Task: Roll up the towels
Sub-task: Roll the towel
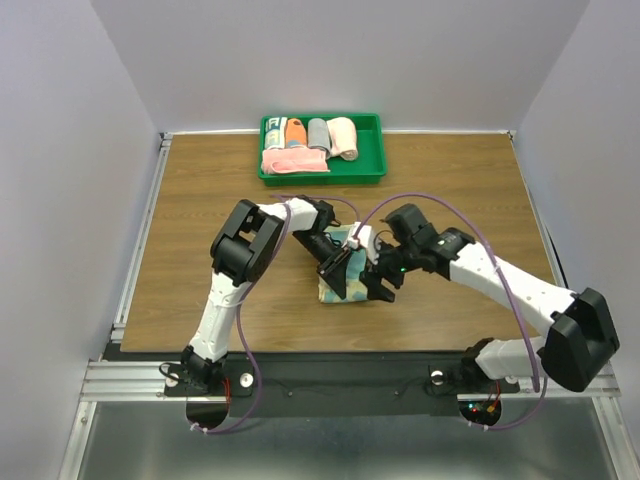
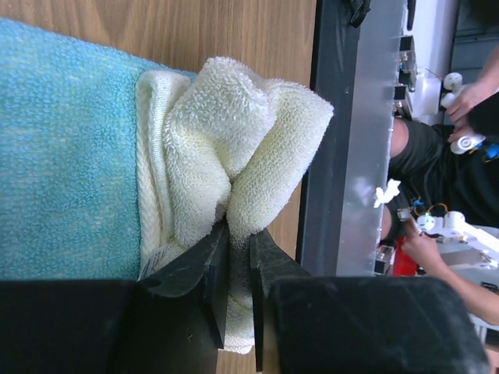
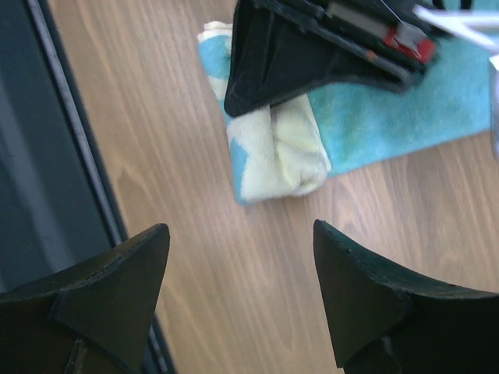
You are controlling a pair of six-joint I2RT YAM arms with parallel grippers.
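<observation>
At the middle of the bench (image 1: 200, 200), the teal towel (image 2: 70, 156) lies with its pale yellow end bunched.
Left hand (image 2: 238, 234) pinches that end; right hand (image 3: 242, 234) hovers just beside, spread wide, holding nothing.

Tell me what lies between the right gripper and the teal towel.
Nothing but bare table. In the right wrist view, only wood separates the open right gripper from the rolled end of the teal towel.
</observation>
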